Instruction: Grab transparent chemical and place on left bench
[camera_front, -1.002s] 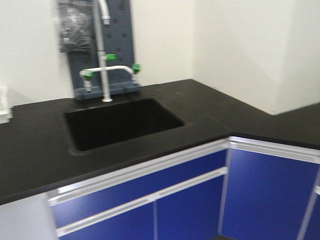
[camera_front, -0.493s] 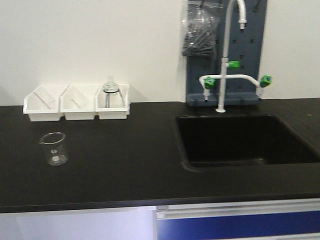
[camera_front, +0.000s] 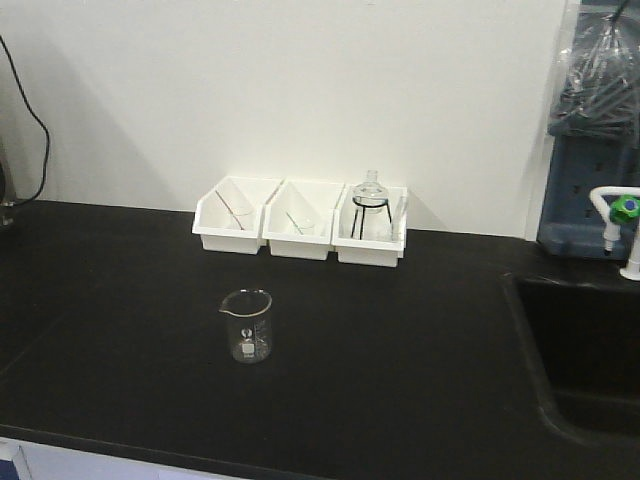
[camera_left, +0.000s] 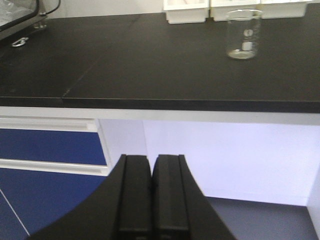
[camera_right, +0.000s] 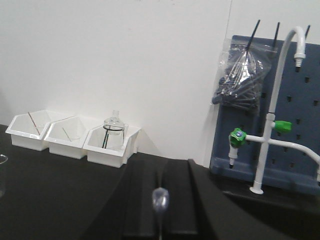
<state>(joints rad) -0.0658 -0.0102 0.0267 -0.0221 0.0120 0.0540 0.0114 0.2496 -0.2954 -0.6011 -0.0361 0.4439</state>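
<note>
At the far left a black cable (camera_front: 30, 120) is seen hanging down the white wall; below it the left bench (camera_front: 110, 290) is spread out, matte black. The transparent chemical (camera_front: 247, 326) is set upright on that bench, in front of the three white bins (camera_front: 295, 245) and well apart from them. The placing is judged still to be done, since the beaker is touched by nothing. In the rightmost bin a round flask (camera_front: 369, 190) is stood on its black tripod; further right the sink (camera_front: 590, 350) and a green-knobbed tap (camera_front: 625, 208) are cut off by the frame edge. The left gripper (camera_left: 151, 162) is held low, before the bench's front edge, its fingers pressed together on nothing; the right gripper (camera_right: 161, 167) is likewise seen closed and empty, so neither arm is placed near the glass
</note>
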